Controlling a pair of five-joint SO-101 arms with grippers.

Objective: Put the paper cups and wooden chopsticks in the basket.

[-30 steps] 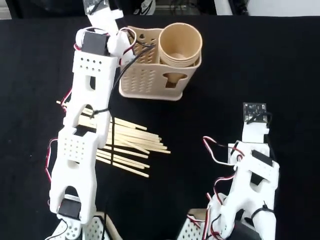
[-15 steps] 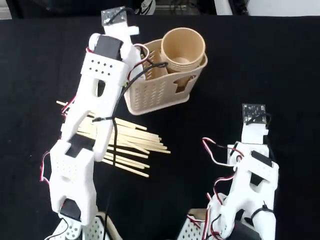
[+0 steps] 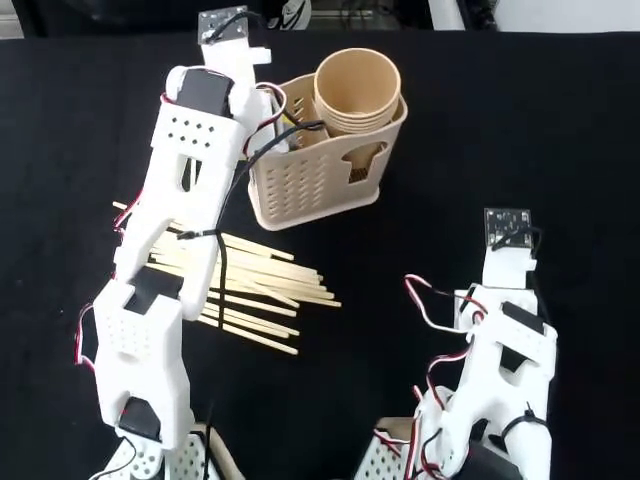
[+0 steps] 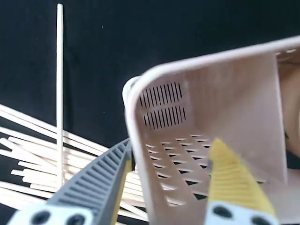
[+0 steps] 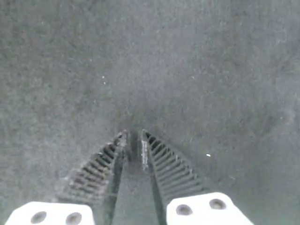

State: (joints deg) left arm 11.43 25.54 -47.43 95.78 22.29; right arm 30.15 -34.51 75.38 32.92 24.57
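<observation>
Well, paper cups (image 3: 357, 85) stacked in the basket (image 3: 310, 185), wooden chopsticks (image 3: 260, 285) loose on the surface (image 3: 500, 120)
At the far side, the left end effector (image 4: 173, 143) stands wide, one finger inside the basket's left wall and one outside, seemingly not pinching it; the right end effector (image 5: 133, 136) is nearly closed over bare cloth, near right. To do this well, lift straight clear without dragging the basket, then pinch a few sticks at mid-length so they hang level, and feed them into the free compartment left of the cups
</observation>
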